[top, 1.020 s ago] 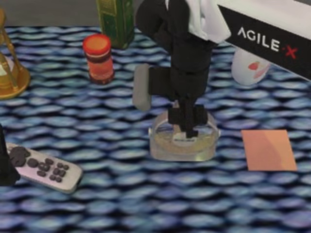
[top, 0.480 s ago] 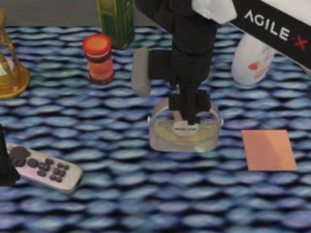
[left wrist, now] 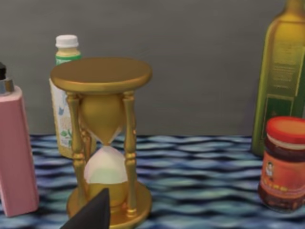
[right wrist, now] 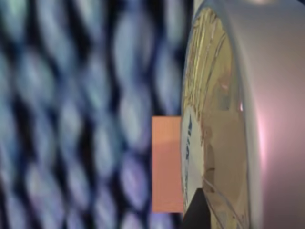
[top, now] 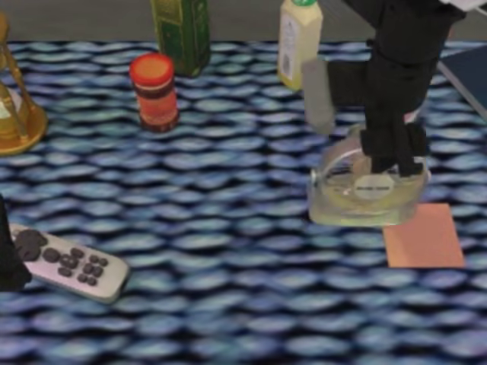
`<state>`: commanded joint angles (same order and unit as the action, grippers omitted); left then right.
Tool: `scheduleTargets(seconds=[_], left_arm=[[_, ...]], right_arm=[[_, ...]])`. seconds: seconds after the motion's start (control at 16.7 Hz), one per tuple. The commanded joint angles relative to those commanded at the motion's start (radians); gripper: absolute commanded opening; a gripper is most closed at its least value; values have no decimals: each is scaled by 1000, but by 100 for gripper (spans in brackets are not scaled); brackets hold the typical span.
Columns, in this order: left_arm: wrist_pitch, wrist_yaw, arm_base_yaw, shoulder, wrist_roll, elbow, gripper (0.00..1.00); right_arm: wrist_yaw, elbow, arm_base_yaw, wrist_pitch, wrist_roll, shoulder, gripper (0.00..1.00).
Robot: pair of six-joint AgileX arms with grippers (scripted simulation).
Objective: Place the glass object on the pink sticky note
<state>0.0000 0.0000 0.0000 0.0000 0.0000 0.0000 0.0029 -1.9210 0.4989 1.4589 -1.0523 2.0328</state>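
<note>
At the table's left edge stands the gold hourglass (top: 14, 114), and below it, low on that edge, my left gripper (top: 7, 258) sits parked as a dark shape; whether its fingers are released or clenched I cannot tell. Just beside it lies a grey remote control (top: 67, 263). Toward the far edge, left of centre, a red-lidded jar (top: 154, 91) stands upright in front of a green bottle (top: 183, 30). Farther right along the far edge is a pale yellow bottle (top: 298, 42) with a green cap. On the right half of the table my right gripper (top: 396, 163) points straight down, its fingers clenched on the top of the glass object (top: 367, 198). The glass object's right lower part overlaps the upper left corner of the pink sticky note (top: 424, 237), which lies flat near the table's right edge. In the right wrist view the glass object (right wrist: 224, 124) fills one side, with the note (right wrist: 167, 164) showing beyond it.
</note>
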Motion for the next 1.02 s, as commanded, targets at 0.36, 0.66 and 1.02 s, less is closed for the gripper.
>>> scheduleTargets(seconds=[0.36,0.66,1.02], left_arm=[[0,0,0,0,0,0,100],[0,0,0,0,0,0,100],[0,0,0,0,0,0,100]], right_arm=[[-1,266,-196,-60,-218,-202,0],[-1,278,-206,-61,-229,-212,0],[-2,374,-211,-169,-232,-206,0]])
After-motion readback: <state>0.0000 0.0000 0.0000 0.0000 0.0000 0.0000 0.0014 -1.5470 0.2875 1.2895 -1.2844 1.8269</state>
